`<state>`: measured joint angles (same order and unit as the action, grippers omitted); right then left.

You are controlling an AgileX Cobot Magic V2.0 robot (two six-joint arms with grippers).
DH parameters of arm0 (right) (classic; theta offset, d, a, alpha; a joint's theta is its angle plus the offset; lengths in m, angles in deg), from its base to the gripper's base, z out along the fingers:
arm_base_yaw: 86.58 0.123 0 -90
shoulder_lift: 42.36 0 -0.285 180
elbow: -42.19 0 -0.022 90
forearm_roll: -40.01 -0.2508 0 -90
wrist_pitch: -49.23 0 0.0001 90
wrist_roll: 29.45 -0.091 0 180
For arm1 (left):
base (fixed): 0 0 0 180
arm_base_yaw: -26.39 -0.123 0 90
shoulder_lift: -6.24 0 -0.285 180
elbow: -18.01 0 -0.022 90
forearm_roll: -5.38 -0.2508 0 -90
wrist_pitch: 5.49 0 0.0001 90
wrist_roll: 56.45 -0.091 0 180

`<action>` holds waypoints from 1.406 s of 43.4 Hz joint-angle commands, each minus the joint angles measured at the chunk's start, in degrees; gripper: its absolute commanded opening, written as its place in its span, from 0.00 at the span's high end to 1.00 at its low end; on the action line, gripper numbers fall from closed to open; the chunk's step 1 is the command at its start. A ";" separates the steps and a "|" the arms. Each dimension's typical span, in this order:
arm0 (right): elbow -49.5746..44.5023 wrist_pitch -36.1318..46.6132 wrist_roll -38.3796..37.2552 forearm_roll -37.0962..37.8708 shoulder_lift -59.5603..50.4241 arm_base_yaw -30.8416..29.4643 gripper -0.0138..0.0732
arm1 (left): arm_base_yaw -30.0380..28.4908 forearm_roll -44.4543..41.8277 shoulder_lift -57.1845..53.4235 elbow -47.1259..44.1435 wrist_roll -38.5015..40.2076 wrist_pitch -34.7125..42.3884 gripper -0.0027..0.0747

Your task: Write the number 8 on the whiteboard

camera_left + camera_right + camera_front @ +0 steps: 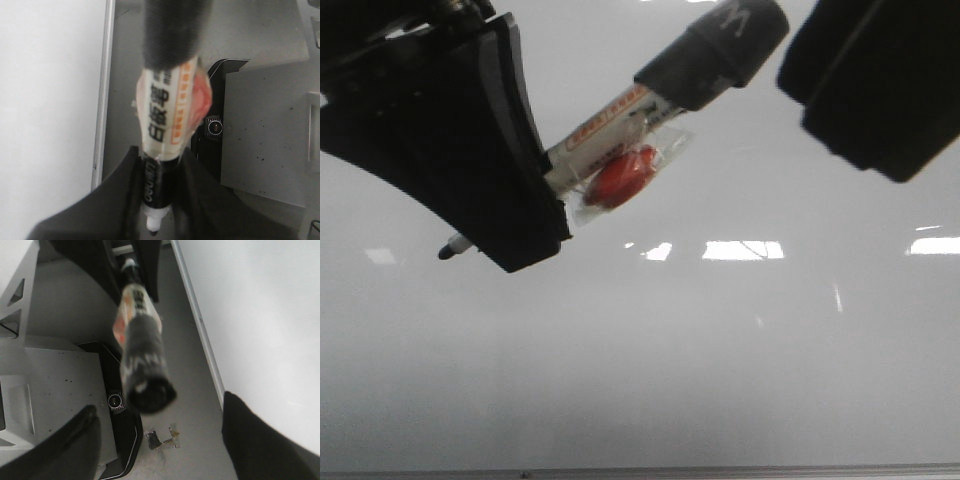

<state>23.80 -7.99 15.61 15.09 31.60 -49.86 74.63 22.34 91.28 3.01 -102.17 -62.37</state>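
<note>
The whiteboard (640, 360) is glossy pale grey and fills the front view, with bright glare patches; no number 8 shows on it. My left gripper (535, 245) is shut on a marker (605, 135) with a white and orange label, a red piece (620, 178) taped to it and a black rear end (715, 50). The bare tip (448, 250) pokes out past the fingers, above the board. In the left wrist view the marker (165, 110) runs up from the gripper (157, 210). My right gripper (165, 450) is open and empty beside the marker's rear end (145, 385).
The board's thin grey frame edge (102, 100) runs beside a grey tabletop (190, 390). A black device with a round lens (116, 401) and a grey metal plate (265, 145) lie off the board. Scraps of tape (162, 437) stick to the tabletop.
</note>
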 commanded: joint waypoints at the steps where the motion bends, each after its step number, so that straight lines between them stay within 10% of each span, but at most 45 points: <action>1: 3.64 2.97 0.75 -2.34 1.69 3.19 0.23 | 0.82 1.60 -1.56 1.86 0.05 1.99 0.99; 30: 6.65 2.16 0.69 -3.20 4.62 5.76 0.78 | 0.82 1.60 -1.56 1.86 0.05 2.32 0.99; 44: 6.65 1.75 0.35 -3.07 4.35 5.70 0.95 | 0.69 -0.87 -2.82 1.86 2.65 2.48 0.45; 61: 4.59 1.76 -23.07 11.47 -7.00 -5.95 0.95 | -11.06 -4.18 -17.01 -3.29 12.78 5.15 0.44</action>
<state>28.10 -9.59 -1.65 25.14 29.28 -52.19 67.07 17.39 78.00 0.15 -91.93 -60.52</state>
